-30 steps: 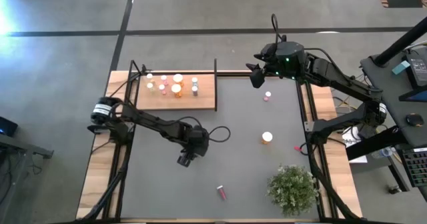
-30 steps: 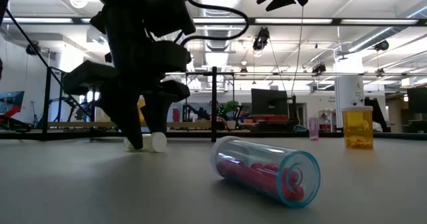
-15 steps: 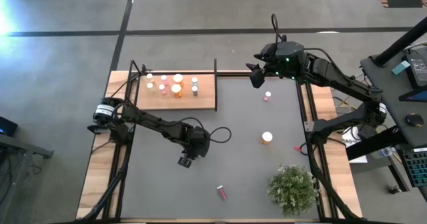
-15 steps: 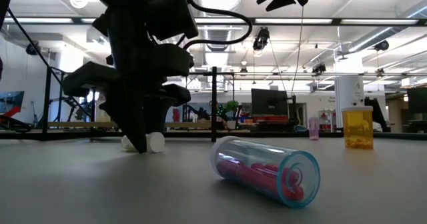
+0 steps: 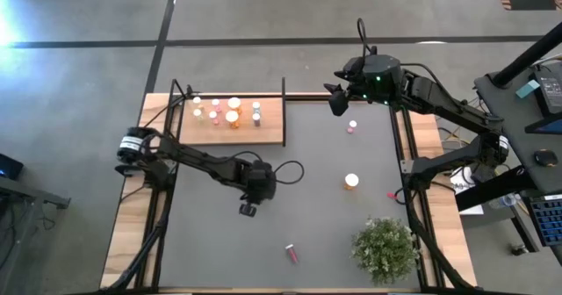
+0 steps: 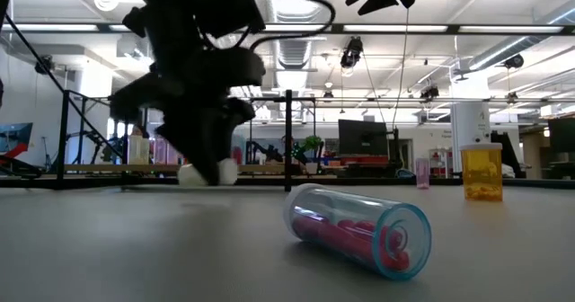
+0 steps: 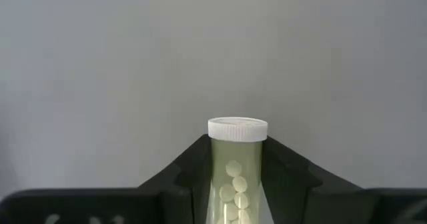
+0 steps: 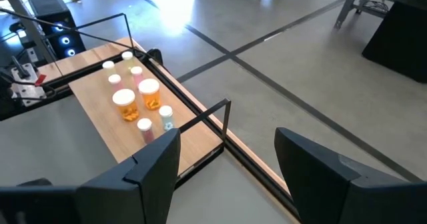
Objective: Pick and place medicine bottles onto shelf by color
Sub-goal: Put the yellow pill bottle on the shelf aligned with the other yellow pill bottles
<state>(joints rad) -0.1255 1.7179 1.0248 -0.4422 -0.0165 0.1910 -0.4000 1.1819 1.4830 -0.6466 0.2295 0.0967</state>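
A yellow-green medicine bottle (image 7: pixel 235 174) with a white cap (image 7: pixel 237 129) sits between the fingers of my left gripper (image 5: pixel 248 209), which is shut on it over the table's middle left. The low view shows that gripper (image 6: pixel 208 163) with the white cap (image 6: pixel 225 172) just above the tabletop. The light-wood shelf (image 5: pixel 268 130) at the far left carries several upright bottles (image 5: pixel 232 115). My right gripper (image 5: pixel 336 100) hangs open, high over the far right, touching nothing. On the table stand a pink bottle (image 5: pixel 352 126) and an orange bottle (image 5: pixel 351 181). Another pink bottle (image 6: pixel 359 235) lies on its side. My left gripper pinches the yellow-green bottle's body (image 7: pixel 235 184) between its two fingers (image 7: pixel 183 177), one on each side. The fingers slant down and lie along the bottle. The white cap end sticks out past the fingertips. The bottle looks lifted a little clear of the table.
A bushy green plant (image 5: pixel 385 247) stands at the near right. A small pink thing (image 5: pixel 392 194) lies by the right edge. Dark posts (image 5: pixel 284 111) rise at the shelf's corners. Bare tabletop (image 5: pixel 211 251) lies near the front left.
My left gripper has shut on the yellow-green bottle, which lay on the table between its open fingers. It has then raised the bottle slightly, so the white cap now shows above the tabletop. My right arm has kept still.
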